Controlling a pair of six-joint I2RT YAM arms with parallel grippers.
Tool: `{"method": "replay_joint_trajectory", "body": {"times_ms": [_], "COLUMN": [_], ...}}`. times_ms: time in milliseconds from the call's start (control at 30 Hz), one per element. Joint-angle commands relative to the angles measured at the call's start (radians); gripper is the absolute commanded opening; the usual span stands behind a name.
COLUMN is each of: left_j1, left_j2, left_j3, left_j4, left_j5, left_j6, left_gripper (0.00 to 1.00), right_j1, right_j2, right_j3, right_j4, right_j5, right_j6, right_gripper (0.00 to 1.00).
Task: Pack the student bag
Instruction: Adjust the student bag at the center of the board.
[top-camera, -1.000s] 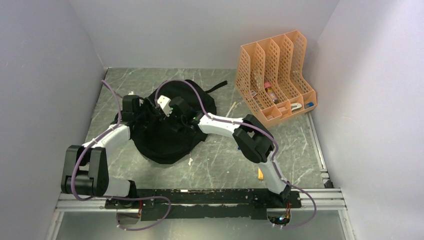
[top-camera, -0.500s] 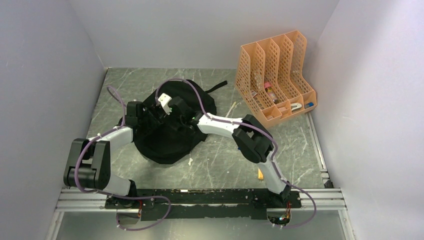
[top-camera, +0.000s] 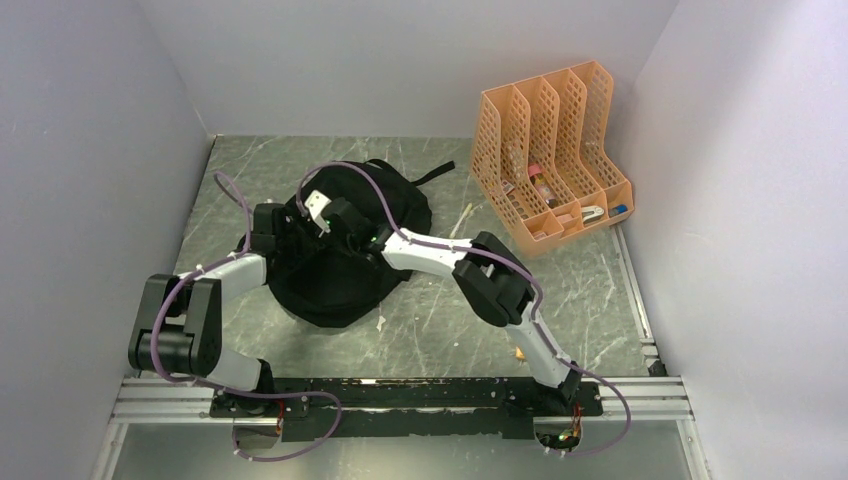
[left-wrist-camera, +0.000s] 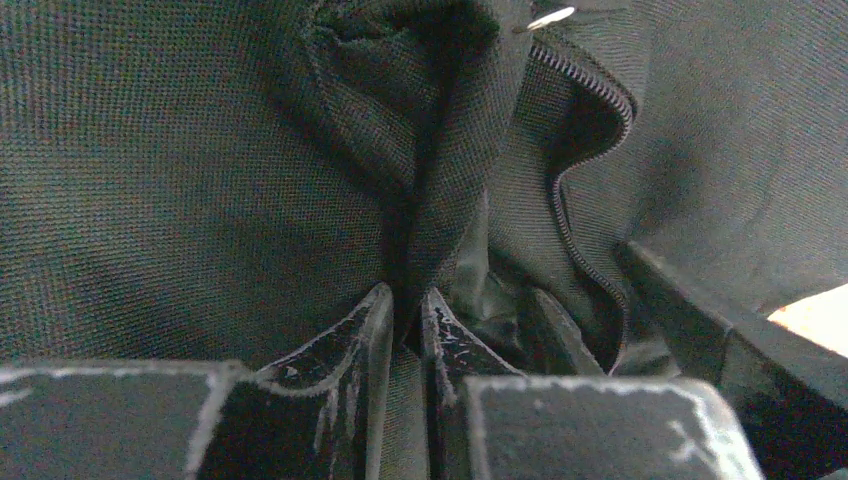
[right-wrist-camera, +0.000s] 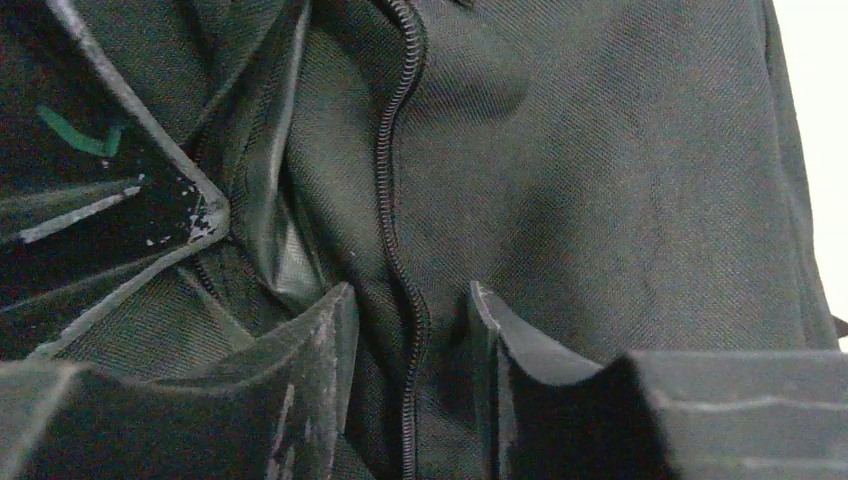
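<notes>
- Narrowed since a second ago, our left tool (left-wrist-camera: 405, 318) pinches a fold of the student bag (top-camera: 335, 285).
- We see the bag slumped on the bench (top-camera: 600, 270), left of centre.
- Our right tool (right-wrist-camera: 410, 305) has slid slightly leftward; its jaws stand partly apart astride the zipper (right-wrist-camera: 392, 150).

Black, finely woven, on the student bag (top-camera: 335, 297); orange mesh on the file organiser (top-camera: 562, 128); grey-green, white-veined marbling on the table (top-camera: 425, 325).
</notes>
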Motion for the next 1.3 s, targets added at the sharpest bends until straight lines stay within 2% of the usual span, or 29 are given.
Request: {"method": "replay_joint_trajectory", "body": {"times_ms": [0, 167, 267, 467, 600, 667, 867, 967, 1033, 1133, 1233, 1267], "left_j1": [-0.002, -0.002, -0.003, -0.003, -0.003, -0.002, -0.003, -0.003, -0.003, -0.002, -0.003, -0.002], "left_j2": [0.02, 0.01, -0.008, -0.038, -0.046, -0.046, -0.057, -0.061, -0.061, -0.054, -0.052, -0.053], "left_j3": [-0.024, -0.021, -0.018, -0.016, -0.018, -0.017, -0.022, -0.028, -0.032, -0.037, -0.042, -0.043], "left_j4": [-0.025, -0.029, -0.037, -0.042, -0.04, -0.042, -0.055, -0.056, -0.05, -0.043, -0.035, -0.034], "left_j5": [0.011, 0.017, 0.011, 0.021, 0.029, 0.033, 0.027, 0.025, 0.029, 0.039, 0.046, 0.048], "left_j6": [0.025, 0.036, 0.045, 0.062, 0.065, 0.068, 0.076, 0.078, 0.077, 0.076, 0.076, 0.077], "left_gripper": [0.2, 0.18, 0.17, 0.17, 0.17, 0.16, 0.16, 0.16, 0.16, 0.15, 0.06, 0.05], "right_j1": [-0.041, -0.052, -0.064, -0.092, -0.114, -0.114, -0.114, -0.115, -0.114, -0.113, -0.113, -0.113], "right_j2": [-0.026, -0.079, -0.103, -0.15, -0.144, -0.127, -0.094, -0.111, -0.133, -0.17, -0.191, -0.191], "right_j3": [-0.023, -0.022, -0.015, -0.028, -0.025, -0.01, 0.007, -0.008, -0.025, -0.05, -0.078, -0.085], "right_j4": [0.062, 0.06, 0.045, 0.044, 0.038, 0.023, 0.0, 0.007, 0.017, 0.038, 0.109, 0.128], "right_j5": [0.098, 0.038, -0.001, -0.108, -0.181, -0.187, -0.164, -0.174, -0.252, -0.409, -0.46, -0.452], "right_j6": [-0.008, 0.03, 0.064, 0.139, 0.177, 0.177, 0.176, 0.166, 0.142, 0.111, 0.133, 0.137], "right_gripper": [0.38, 0.23, 0.19, 0.17, 0.37, 0.43, 0.44, 0.49, 0.55, 0.59, 0.59, 0.59]}}
